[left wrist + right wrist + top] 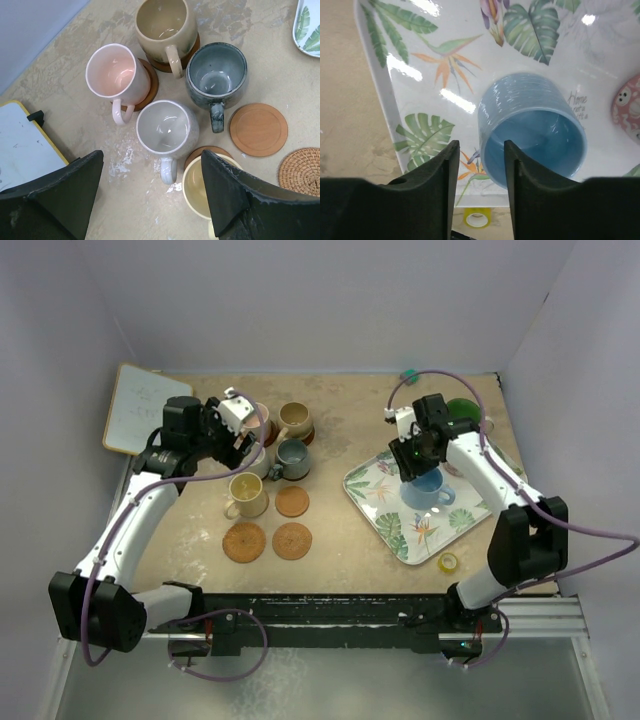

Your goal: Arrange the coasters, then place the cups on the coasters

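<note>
Five cups stand at the left, some on coasters: pink [117, 75], tan [162, 22], slate [216, 75], grey [167, 127] and yellow [197, 190]. My left gripper [152, 157] hangs open above the grey and yellow ones, holding nothing. A plain wooden coaster [258, 129] and a rattan coaster [302, 170] lie bare; a third coaster [292, 540] lies beside the rattan one. On the leaf tray [380, 100] stands the light blue cup [535, 135]. My right gripper [481, 150] is open just over its near rim. A red patterned cup [627, 107] shows at the edge. The green cup [462, 412] stands further back.
A whiteboard [140, 408] leans at the far left by the wall. A small yellow tape roll [477, 217] lies off the tray's near corner. A small teal object [408, 373] sits at the back wall. White walls close in the table on three sides.
</note>
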Available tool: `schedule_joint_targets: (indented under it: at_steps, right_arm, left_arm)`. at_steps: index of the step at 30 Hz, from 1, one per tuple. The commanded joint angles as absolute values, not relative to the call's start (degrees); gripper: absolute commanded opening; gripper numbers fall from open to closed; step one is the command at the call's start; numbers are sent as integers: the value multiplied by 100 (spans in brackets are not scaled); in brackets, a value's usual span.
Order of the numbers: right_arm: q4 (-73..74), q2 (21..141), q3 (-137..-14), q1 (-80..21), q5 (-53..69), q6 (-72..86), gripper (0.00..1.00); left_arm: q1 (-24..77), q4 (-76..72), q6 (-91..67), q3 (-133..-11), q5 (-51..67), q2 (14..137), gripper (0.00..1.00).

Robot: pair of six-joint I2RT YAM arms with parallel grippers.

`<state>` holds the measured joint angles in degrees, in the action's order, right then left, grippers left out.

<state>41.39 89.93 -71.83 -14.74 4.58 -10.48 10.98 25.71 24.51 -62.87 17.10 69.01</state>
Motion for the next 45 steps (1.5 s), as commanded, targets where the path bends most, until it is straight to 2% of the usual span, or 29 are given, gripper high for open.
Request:
schedule_joint_targets:
  at_steps: [1, 7, 12, 25, 32, 45]
  right_arm:
    - [4543, 8513, -7738, -1503, 888, -1861, 47]
    - [4334, 8360, -7872, -1439, 429, -3123, 59]
    - [4576, 8726, -8164, -1320, 203, -4290, 66]
    - [5512, 10100, -8833, -1028, 305, -5571, 71]
    - [5578, 10463, -8815, -1024, 508, -5587, 65]
    - [5435, 10442, -8486, -1033, 766, -4810, 37]
  left_arm:
    - [1063, 2321, 2425, -6218, 1705, 6644, 76]
    - [1063, 2336, 2469, -6144, 1711, 6509, 76]
    - [1063, 2397, 2509, -6139, 1698, 6412, 77]
    - [1063, 2515, 2593, -6136, 1541, 6302, 77]
    - [1063, 2522, 2581, -6132, 1550, 6323, 77]
    - [1072, 2579, 2681, -6174, 1617, 6454, 77]
